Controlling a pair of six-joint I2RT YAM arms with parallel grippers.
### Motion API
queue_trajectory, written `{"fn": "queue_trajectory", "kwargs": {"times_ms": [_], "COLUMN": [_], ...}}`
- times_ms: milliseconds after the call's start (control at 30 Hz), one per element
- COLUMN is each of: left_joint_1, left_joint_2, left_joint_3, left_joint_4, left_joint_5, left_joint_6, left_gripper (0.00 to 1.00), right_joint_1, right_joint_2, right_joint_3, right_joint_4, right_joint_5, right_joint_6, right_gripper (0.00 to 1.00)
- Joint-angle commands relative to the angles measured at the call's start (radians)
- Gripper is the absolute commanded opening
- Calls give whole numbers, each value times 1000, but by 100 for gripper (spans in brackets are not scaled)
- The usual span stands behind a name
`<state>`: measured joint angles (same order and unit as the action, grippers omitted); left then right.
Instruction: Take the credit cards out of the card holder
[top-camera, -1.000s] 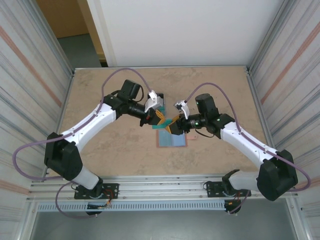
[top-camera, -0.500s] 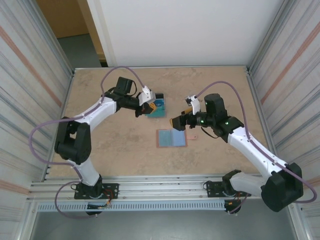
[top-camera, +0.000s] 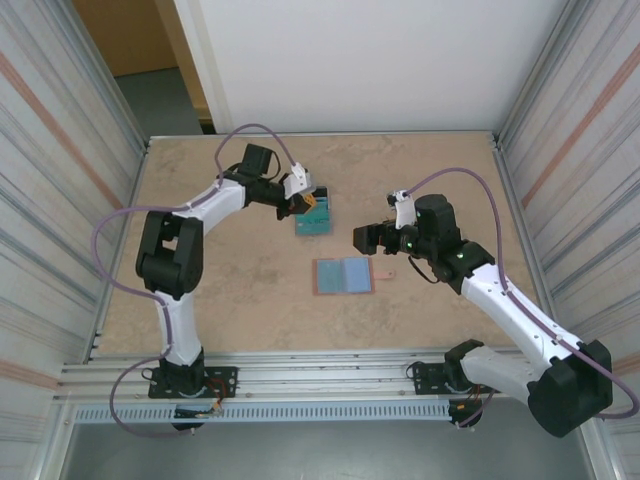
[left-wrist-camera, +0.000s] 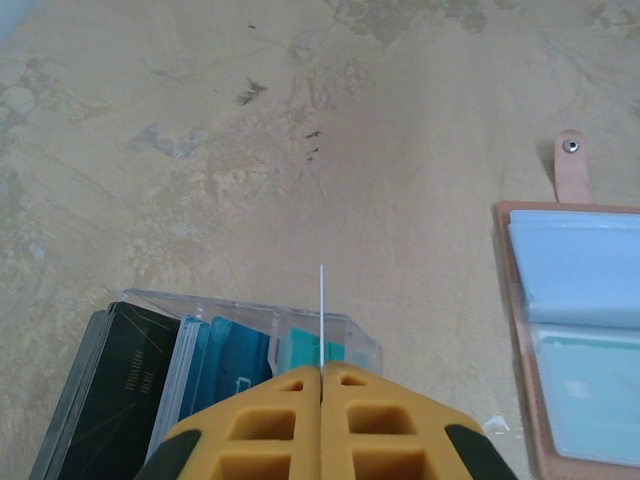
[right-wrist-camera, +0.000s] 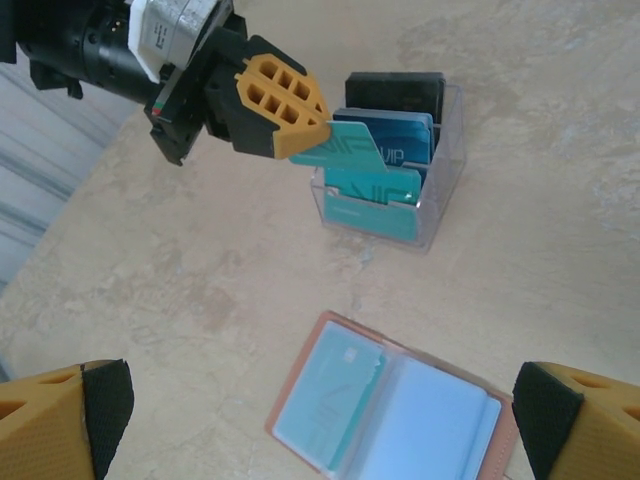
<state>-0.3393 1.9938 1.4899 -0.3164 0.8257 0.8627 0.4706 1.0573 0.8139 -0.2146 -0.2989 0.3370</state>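
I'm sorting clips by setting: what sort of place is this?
Probably a robotics lab test cell: the left arm and right arm are bolted to an aluminium frame, and ribbed panel walls box in the table.

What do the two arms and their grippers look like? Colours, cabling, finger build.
Both the left arm and right arm: white link shells, black joint housings, a lilac cable looping from base to wrist. Fingers of left gripper and right gripper: orange-yellow plastic, honeycomb cut-outs, black pads.

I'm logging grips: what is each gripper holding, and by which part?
Left gripper pinches a teal card by one upper corner, over the clear box. Right gripper is open, holding nothing.
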Motion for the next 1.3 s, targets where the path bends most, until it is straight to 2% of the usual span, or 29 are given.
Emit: {"fn": "queue_trajectory", "kwargs": {"times_ms": [0, 900, 1267], "left_joint_1": [10, 11, -1], "left_joint_2": [30, 149, 167], "left_joint_3": [45, 156, 133], "left_joint_4": [-29, -99, -75], "left_joint_5": [31, 54, 63], "left_joint_6": [31, 20, -8], "left_gripper": [0, 0, 0], "right_joint_1": [-4, -3, -3], "right_joint_2": [-23, -28, -37], "right_joint_3": [-5, 1, 4], "right_joint_4": [-12, -28, -37], "right_joint_5": [29, 33, 41], "right_joint_6": [25, 17, 11], "right_gripper": [99, 99, 99]}}
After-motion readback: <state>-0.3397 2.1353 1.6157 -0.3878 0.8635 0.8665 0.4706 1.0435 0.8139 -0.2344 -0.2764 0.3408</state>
